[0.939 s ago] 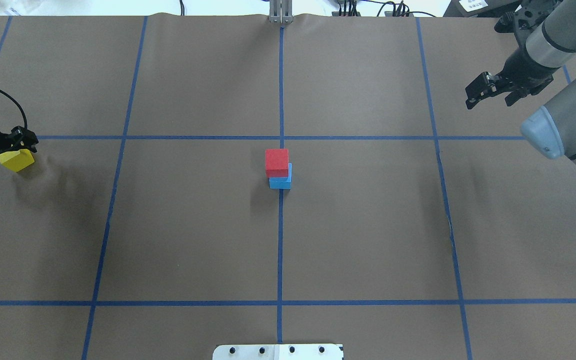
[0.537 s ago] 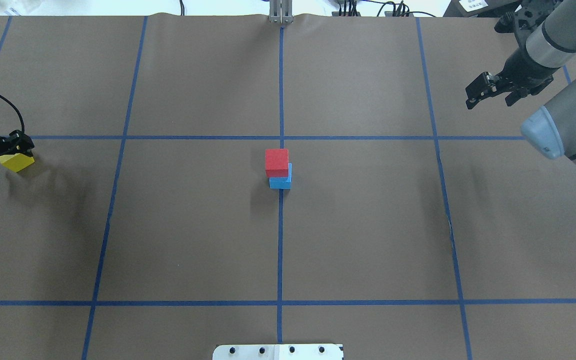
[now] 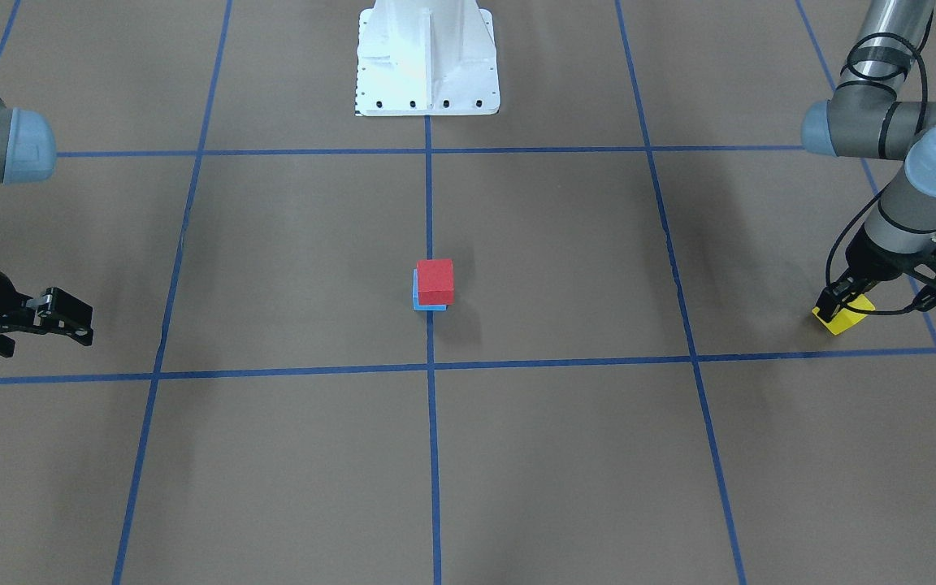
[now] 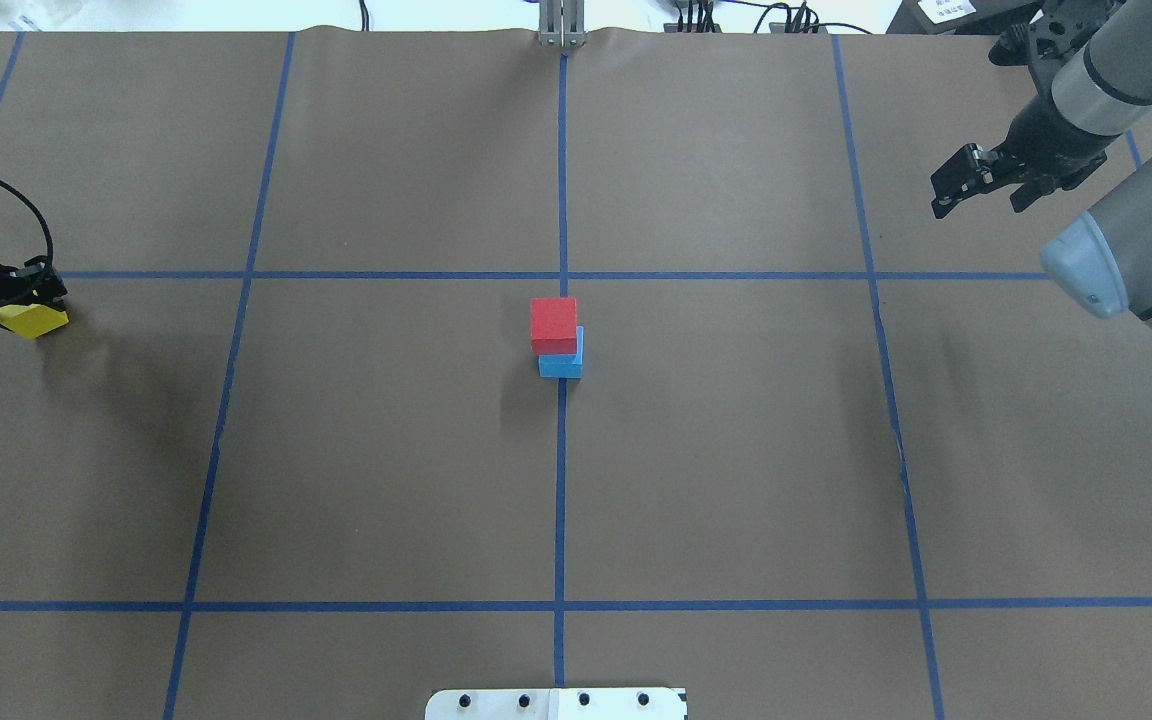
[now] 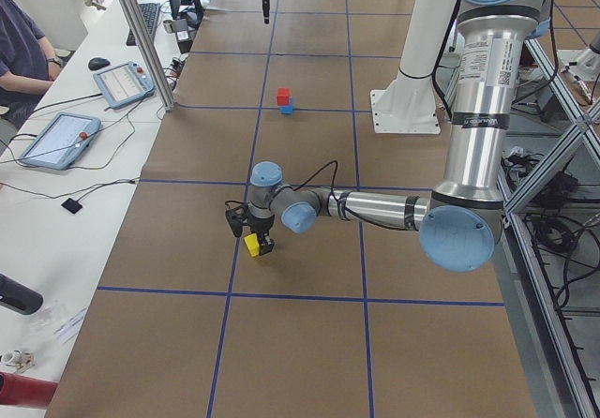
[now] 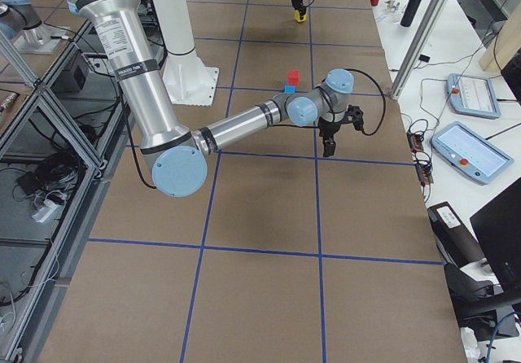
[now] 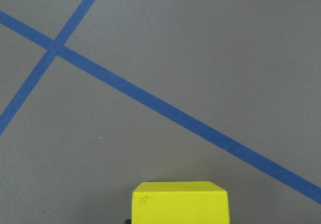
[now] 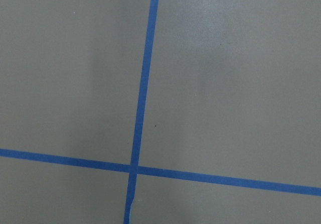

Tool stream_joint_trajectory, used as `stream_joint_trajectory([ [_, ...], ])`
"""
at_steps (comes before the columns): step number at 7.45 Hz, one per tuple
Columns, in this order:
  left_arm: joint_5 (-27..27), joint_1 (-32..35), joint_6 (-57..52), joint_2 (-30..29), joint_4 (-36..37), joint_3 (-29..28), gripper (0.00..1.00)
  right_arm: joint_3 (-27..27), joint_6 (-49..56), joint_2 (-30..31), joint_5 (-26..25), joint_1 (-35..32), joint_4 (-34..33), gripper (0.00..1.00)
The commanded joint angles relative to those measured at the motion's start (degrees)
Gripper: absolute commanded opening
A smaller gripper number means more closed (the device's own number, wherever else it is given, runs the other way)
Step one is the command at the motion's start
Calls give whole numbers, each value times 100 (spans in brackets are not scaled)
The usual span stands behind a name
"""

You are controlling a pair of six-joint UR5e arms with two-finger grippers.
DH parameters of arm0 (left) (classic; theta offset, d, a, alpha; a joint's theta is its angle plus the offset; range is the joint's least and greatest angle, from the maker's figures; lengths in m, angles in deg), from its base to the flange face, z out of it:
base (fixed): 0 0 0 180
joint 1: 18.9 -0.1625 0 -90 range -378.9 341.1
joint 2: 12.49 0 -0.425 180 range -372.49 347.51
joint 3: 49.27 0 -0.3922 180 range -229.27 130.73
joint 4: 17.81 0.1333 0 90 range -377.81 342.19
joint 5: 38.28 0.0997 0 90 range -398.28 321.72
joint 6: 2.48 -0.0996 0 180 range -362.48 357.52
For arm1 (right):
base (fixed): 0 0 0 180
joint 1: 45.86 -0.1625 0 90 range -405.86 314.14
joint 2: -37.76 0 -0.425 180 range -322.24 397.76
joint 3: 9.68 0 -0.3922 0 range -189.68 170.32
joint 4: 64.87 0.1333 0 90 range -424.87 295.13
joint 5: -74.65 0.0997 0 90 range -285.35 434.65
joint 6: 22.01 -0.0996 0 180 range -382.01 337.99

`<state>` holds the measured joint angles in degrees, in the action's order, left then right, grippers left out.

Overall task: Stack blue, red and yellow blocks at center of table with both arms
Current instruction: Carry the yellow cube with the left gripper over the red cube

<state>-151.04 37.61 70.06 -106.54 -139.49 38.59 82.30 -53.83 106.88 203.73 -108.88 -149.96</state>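
Note:
A red block (image 4: 553, 324) sits on a blue block (image 4: 563, 366) at the table's center, shifted a little so the blue one's near and right edges show; the stack also shows in the front view (image 3: 435, 281). The yellow block (image 4: 36, 321) lies at the far left edge. My left gripper (image 4: 24, 308) is down over it, fingers on both sides and shut on it, as the front view (image 3: 840, 309) also shows. The left wrist view shows the yellow block (image 7: 179, 204) at its bottom edge. My right gripper (image 4: 978, 205) is open and empty, high at the far right.
The white robot base plate (image 4: 556, 703) is at the near middle edge. Blue tape lines (image 4: 562, 200) grid the brown table. A side bench with tablets (image 5: 56, 137) and a metal post (image 5: 141, 34) stands beyond the far edge.
My left gripper has closed on the yellow block and covers more of it; the block now looks turned. The right arm and the red-on-blue stack have not moved.

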Motion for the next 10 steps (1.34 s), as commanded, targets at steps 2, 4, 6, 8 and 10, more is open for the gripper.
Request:
stream_joint_trajectory([
  [2,69,-16,-1380,-94,1481,1377,0,4,0,-4,12,0,-7,100],
  [4,429,-820,-1401,-1738,3981,2041,0,4,0,-13,21,0,-7,100],
  [6,773,-1744,-886,-3333,5398,1963,0,4,0,-4,30,0,-7,100],
  [8,782,-2369,-154,-4274,5366,1309,0,-5,0,5,30,-9,-7,100],
  [10,904,-2669,-170,-4849,4720,368,0,4,0,5,30,-9,-7,100],
])
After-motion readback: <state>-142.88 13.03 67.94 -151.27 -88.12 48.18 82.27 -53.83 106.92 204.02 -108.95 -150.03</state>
